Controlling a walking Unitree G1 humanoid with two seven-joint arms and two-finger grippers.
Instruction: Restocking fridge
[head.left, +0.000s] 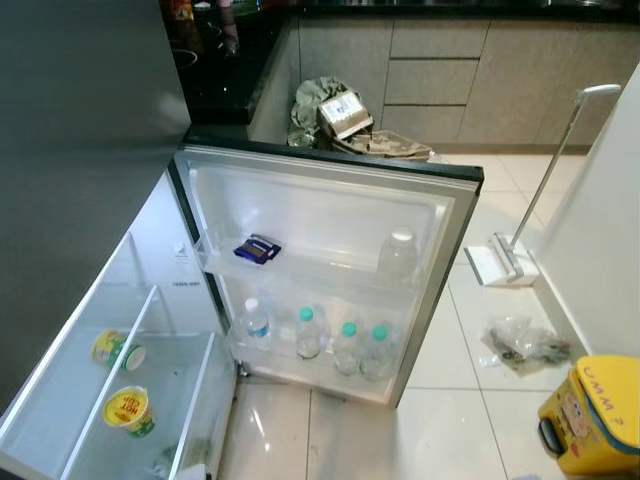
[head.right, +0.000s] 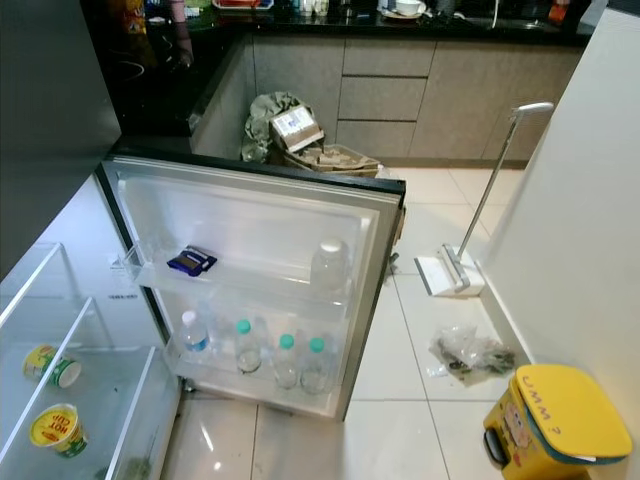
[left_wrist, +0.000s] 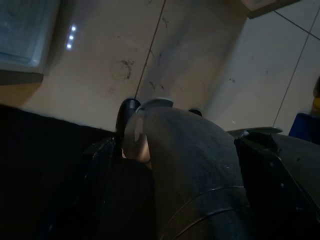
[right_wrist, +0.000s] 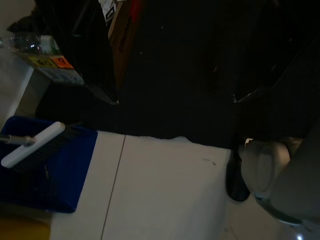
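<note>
The fridge door (head.left: 330, 215) stands wide open in front of me. Its upper shelf carries a dark blue packet (head.left: 257, 249) and a clear bottle (head.left: 398, 255). Several capped water bottles (head.left: 309, 333) stand in its lower shelf. At the lower left, the fridge's glass shelves (head.left: 130, 330) hold two yellow cups (head.left: 127, 409). Both arms hang idle. My left gripper (left_wrist: 172, 142) is open over the floor tiles. My right gripper (right_wrist: 175, 100) is open in the shade, with nothing between its fingers.
A yellow bin (head.left: 595, 415) stands at the lower right beside a white wall. A floor sweeper (head.left: 505, 262) and a crumpled plastic bag (head.left: 522, 343) lie on the tiles. Bags and a box (head.left: 345, 118) are piled behind the door. A blue dustpan (right_wrist: 45, 170) sits near my right gripper.
</note>
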